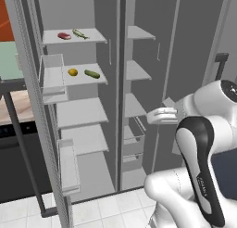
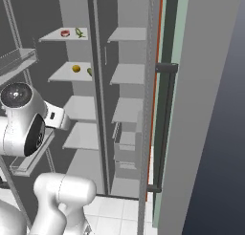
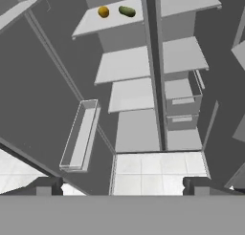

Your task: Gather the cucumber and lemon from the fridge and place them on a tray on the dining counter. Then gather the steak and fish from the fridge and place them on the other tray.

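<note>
In the open fridge sit one steak (image 1: 64, 35), one fish (image 1: 80, 34), one lemon (image 1: 72, 72) and one cucumber (image 1: 92, 74).

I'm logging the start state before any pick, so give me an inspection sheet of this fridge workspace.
Surface: grey fridge shelves, both doors open.
Job's things: red steak and green-grey fish side by side on the top left shelf; round yellow lemon and dark green cucumber apart on the shelf below.
Clutter: nothing seen.
Hand: white two-finger hand open, holding nothing, short of the shelves.
Cables: nothing seen.
Surroundings: white tiled floor; clear door bins; dark door handle.
</note>
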You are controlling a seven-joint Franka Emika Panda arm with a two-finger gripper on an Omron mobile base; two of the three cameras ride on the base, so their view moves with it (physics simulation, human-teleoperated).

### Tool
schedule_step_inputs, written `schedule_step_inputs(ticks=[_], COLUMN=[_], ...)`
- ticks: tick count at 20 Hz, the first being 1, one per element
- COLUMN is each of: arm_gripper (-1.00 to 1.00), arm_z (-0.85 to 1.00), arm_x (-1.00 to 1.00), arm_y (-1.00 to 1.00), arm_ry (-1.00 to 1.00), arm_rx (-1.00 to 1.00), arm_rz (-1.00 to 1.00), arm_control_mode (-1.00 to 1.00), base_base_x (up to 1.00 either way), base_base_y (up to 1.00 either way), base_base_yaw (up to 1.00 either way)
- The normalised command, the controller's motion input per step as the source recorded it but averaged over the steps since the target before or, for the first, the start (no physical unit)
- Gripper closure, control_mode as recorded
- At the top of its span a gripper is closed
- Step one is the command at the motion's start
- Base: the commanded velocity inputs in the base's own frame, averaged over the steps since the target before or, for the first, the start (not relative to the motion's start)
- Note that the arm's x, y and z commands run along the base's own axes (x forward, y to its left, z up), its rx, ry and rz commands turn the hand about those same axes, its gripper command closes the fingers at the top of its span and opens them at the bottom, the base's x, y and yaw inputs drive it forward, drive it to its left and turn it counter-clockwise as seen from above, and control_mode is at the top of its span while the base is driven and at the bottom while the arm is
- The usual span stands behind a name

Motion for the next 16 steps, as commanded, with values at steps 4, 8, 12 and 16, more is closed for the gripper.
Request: schedule_step_inputs(ticks=[4, 8, 12, 16], arm_gripper=[-1.00, -1.00, -1.00, -1.00], arm_z=[0.00, 0.00, -0.01, -0.03], arm_x=[0.00, 0.00, 0.07, 0.14], arm_y=[0.00, 0.00, 0.29, 0.36], arm_ry=[0.00, 0.00, 0.01, 0.02], arm_rx=[0.00, 0.00, 0.00, 0.00], arm_rz=[0.00, 0.00, 0.00, 0.00], arm_control_mode=[-1.00, -1.00, -1.00, 1.00], base_base_x=[0.00, 0.00, 0.00, 0.16], base_base_y=[0.00, 0.00, 0.00, 0.29], base_base_yaw=[0.00, 0.00, 0.00, 0.00])
